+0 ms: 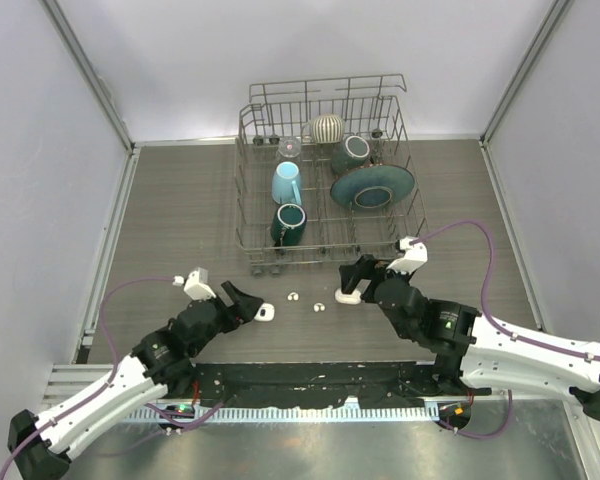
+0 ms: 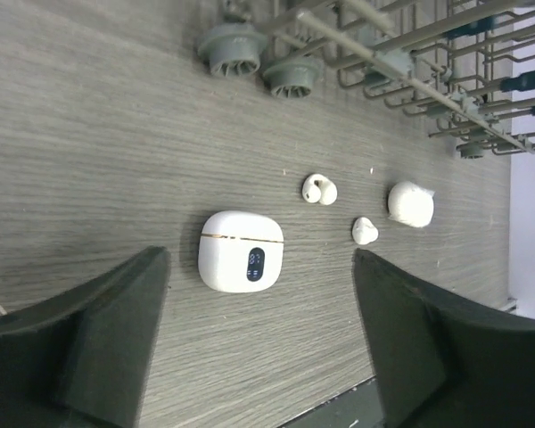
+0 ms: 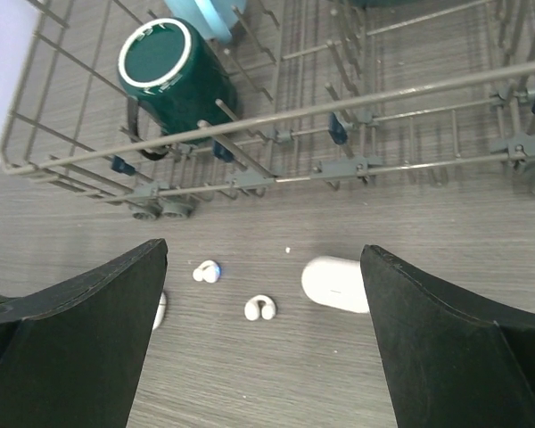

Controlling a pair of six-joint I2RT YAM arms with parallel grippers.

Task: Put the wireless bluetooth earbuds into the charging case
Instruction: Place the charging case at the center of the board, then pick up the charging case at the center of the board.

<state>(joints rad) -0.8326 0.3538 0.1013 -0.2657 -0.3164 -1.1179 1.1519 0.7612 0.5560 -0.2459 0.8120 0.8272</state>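
White earbuds (image 2: 319,189) lie loose on the table (image 2: 89,134), right of the closed charging case (image 2: 241,251) sitting just ahead of the left gripper (image 1: 248,302), jaws spread, empty; right gripper (image 1: 356,278) gapes empty too.

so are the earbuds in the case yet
No, both earbuds lie on the table, apart from the white case.

Lab booth, walled by white panels (image 1: 280,60).
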